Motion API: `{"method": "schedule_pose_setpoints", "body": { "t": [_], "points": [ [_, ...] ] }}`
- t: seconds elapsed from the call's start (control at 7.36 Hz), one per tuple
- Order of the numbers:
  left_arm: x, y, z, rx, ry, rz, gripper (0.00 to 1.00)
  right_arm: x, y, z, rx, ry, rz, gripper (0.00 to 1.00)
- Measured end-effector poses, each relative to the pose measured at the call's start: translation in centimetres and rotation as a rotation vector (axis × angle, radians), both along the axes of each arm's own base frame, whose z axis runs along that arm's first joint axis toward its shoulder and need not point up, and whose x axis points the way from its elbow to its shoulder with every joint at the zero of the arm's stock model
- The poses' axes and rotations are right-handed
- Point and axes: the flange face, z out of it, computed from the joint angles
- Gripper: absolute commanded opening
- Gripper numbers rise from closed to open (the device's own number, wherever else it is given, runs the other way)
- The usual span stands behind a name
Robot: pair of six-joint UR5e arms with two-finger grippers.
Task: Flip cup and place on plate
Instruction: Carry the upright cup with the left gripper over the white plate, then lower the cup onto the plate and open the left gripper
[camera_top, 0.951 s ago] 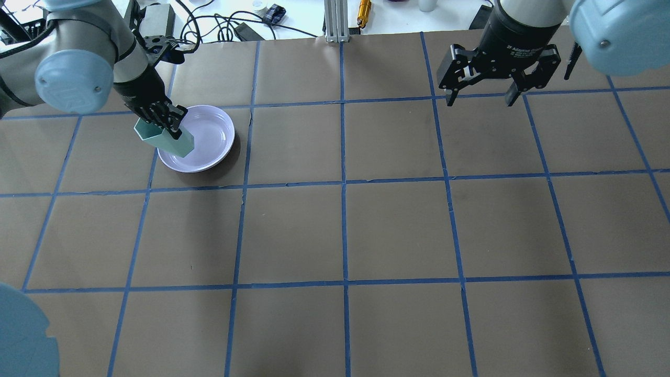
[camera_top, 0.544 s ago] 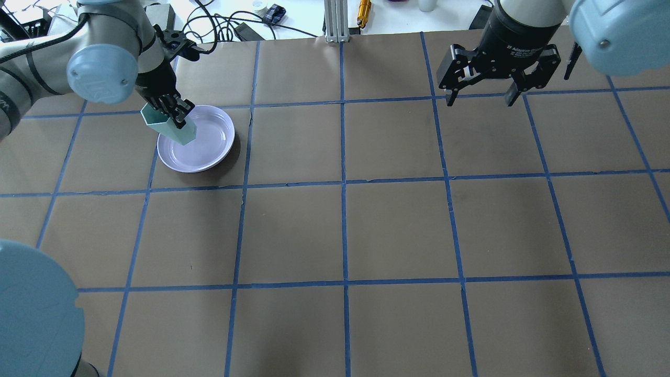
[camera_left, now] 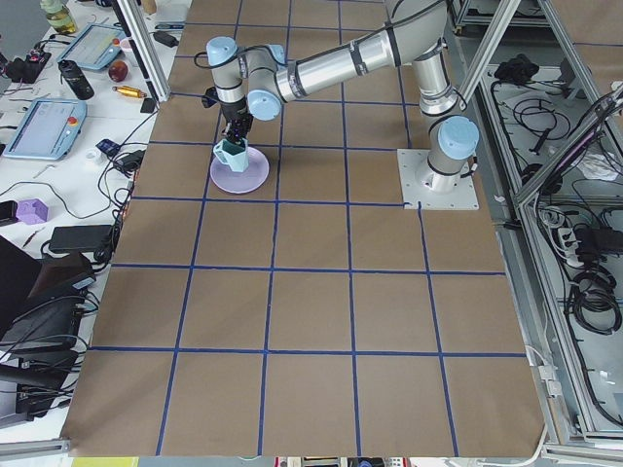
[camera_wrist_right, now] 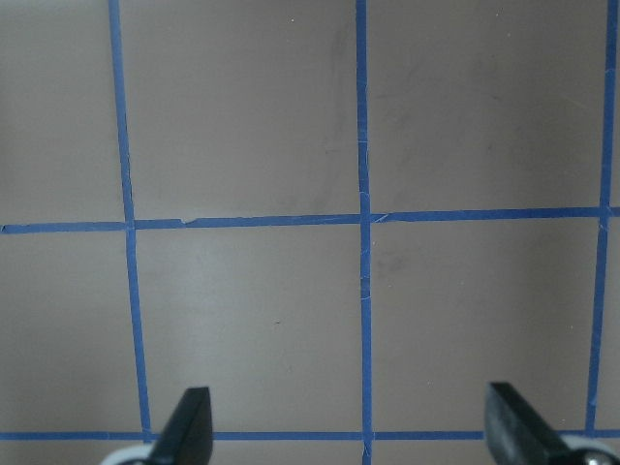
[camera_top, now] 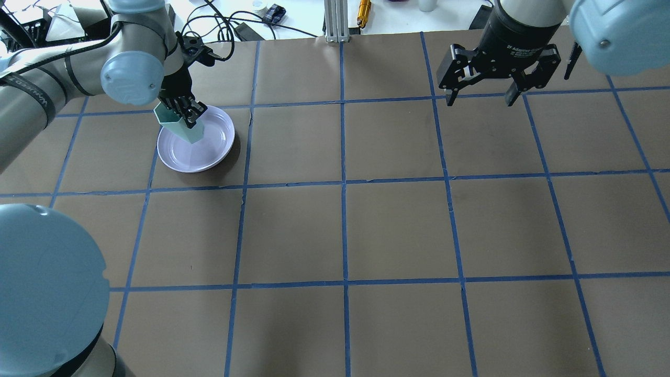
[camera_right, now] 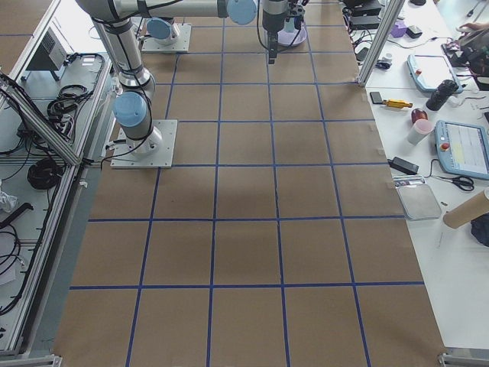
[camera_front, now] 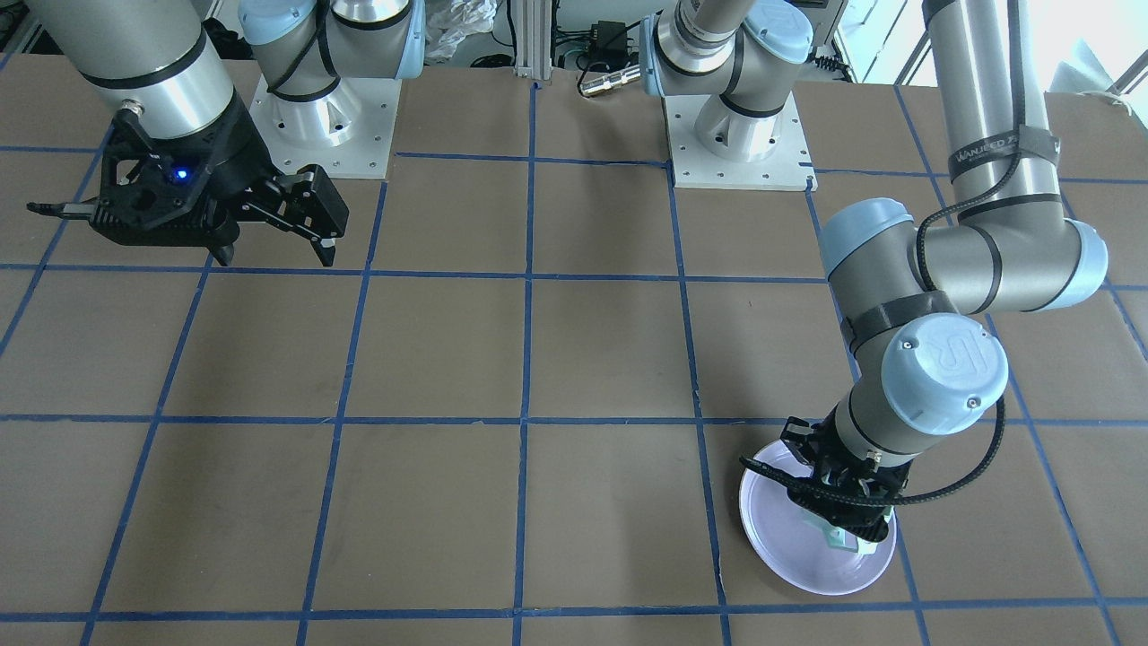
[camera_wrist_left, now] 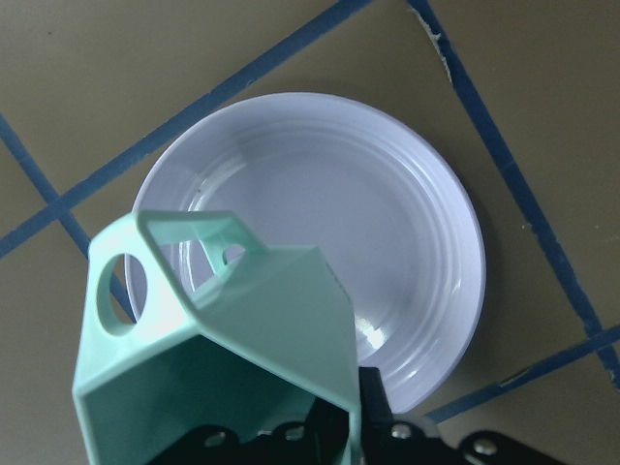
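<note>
1. The cup (camera_top: 178, 124) hung tilted over the left part of the plate (camera_top: 212, 154).
2. I judged it light, stiff and slick, best pinched by its rim wall.
3. The left gripper (camera_top: 187, 112) was clamped on that wall. The right gripper (camera_top: 480, 98) stood with jaws apart, well away.

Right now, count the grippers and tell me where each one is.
2. The left gripper holds the cup over the plate; the right gripper hangs open above the table, far from both.
</note>
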Motion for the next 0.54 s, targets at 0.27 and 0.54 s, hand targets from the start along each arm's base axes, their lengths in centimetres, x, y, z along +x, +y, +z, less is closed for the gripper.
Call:
{"method": "schedule_pose_setpoints", "body": {
  "t": [0.27,0.54],
  "points": [
    [-0.3,-0.1,-1.2,0.018,-0.004,-0.007,0.00,0.0,0.0,0.0,0.000,0.000,0.000,1.00],
    [-0.3,-0.2,-2.4,0.036,-0.005,-0.008,0.00,0.0,0.0,0.0,0.000,0.000,0.000,1.00]
  ]
}}
